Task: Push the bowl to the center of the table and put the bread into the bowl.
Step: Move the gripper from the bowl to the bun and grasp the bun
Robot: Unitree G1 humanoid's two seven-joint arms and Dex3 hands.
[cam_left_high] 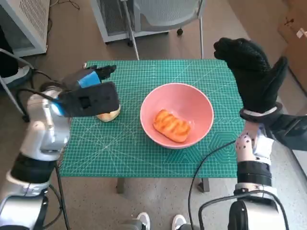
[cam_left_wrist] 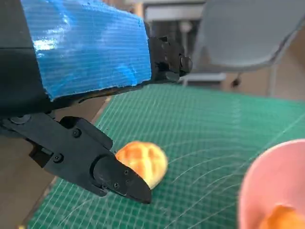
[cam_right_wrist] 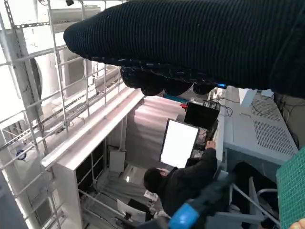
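The pink bowl (cam_left_high: 177,115) stands near the middle of the green mat, with a glazed elongated bread (cam_left_high: 171,126) lying inside it. A second, round bread roll (cam_left_high: 108,115) lies on the mat to the bowl's left, half hidden under my left hand (cam_left_high: 91,96). That hand hovers well above the roll (cam_left_wrist: 142,163) with its fingers (cam_left_wrist: 119,179) apart, holding nothing. The bowl's rim (cam_left_wrist: 271,186) shows at the edge of the left wrist view. My right hand (cam_left_high: 249,72) is raised high beside the table's right side, fingers spread, empty.
The green cutting mat (cam_left_high: 139,153) covers the small table. A grey chair (cam_left_high: 163,14) and a white cabinet (cam_left_high: 24,24) stand behind the table. Feet show at the table's front edge (cam_left_high: 160,221). A seated person (cam_right_wrist: 183,183) at a monitor appears in the right wrist view.
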